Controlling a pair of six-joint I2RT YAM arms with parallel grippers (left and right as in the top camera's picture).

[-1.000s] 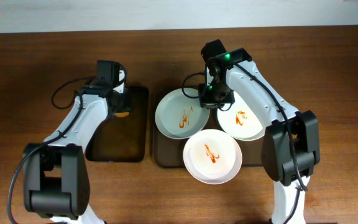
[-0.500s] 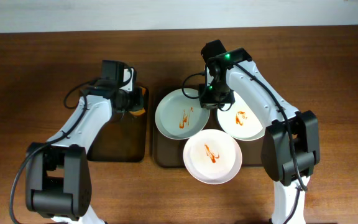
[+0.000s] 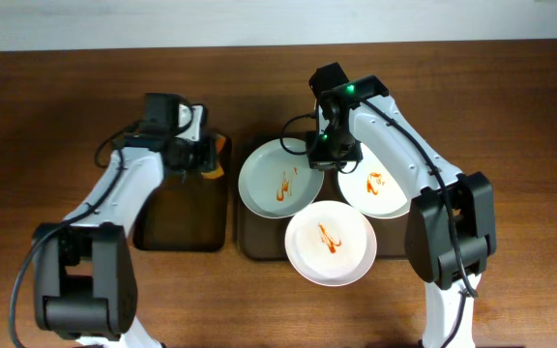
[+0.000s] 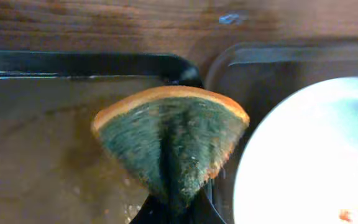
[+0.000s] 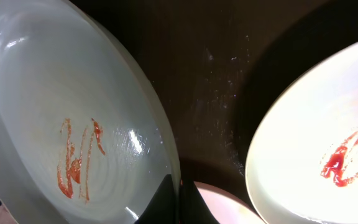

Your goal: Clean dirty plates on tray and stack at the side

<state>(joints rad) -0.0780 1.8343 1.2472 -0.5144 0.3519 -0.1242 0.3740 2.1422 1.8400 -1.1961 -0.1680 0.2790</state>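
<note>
I could read no text, label, brand, number or sign in any of my views. The red streaks on the plates [image 3: 330,244] were smears, not letters or digits.
</note>
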